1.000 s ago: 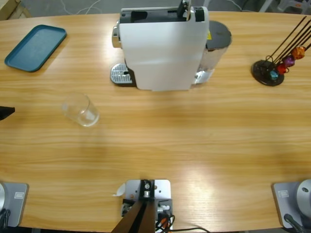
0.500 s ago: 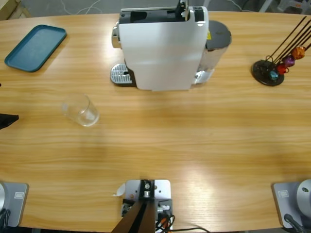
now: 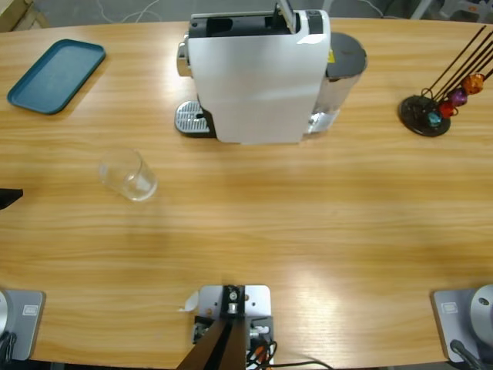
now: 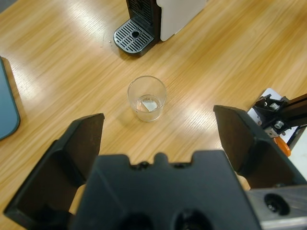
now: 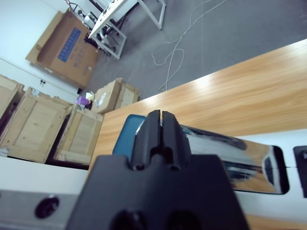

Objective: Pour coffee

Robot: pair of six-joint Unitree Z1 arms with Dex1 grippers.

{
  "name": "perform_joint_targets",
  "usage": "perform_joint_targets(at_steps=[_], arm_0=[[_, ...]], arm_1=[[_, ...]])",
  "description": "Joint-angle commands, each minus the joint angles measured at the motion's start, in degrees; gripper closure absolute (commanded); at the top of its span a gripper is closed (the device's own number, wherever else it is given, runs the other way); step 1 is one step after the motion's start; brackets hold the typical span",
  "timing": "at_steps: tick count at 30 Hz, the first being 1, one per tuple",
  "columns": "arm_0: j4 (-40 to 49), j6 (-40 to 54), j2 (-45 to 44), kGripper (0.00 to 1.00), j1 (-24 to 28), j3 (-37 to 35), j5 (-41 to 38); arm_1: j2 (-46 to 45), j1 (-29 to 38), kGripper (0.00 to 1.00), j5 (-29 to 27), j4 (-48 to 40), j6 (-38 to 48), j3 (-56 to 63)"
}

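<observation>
Lever atop coffee machine [image 3: 258,73] now tipping forward. Right gripper [image 5: 161,120] pressed closed, holding nothing. Left gripper [image 4: 158,139] wide open, empty, backing off from glass [image 4: 147,98] (no coffee yet), which stands apart from drip tray [image 4: 133,38].

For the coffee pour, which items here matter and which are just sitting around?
Part of the job:
glass, empty as far as can be seen
coffee machine with its drip tray
left pincer, open, aimed at the glass
right pincer, shut, above the machine

Just lying about:
blue tray
capsule stand
</observation>
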Motion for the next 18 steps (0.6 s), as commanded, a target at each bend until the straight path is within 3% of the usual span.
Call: perform_joint_targets(at_steps=[1,18], arm_0=[[0.9,-0.3,-2.0,0.007,0.5,2.7,-0.6],[0.9,-0.4,-1.4,0.004,0.6,2.4,-0.6]], arm_1=[[8.4,3.7,1.0,0.3,0.5,1.0,1.1],[15.6,3.7,1.0,5.7,0.5,0.5,4.7]])
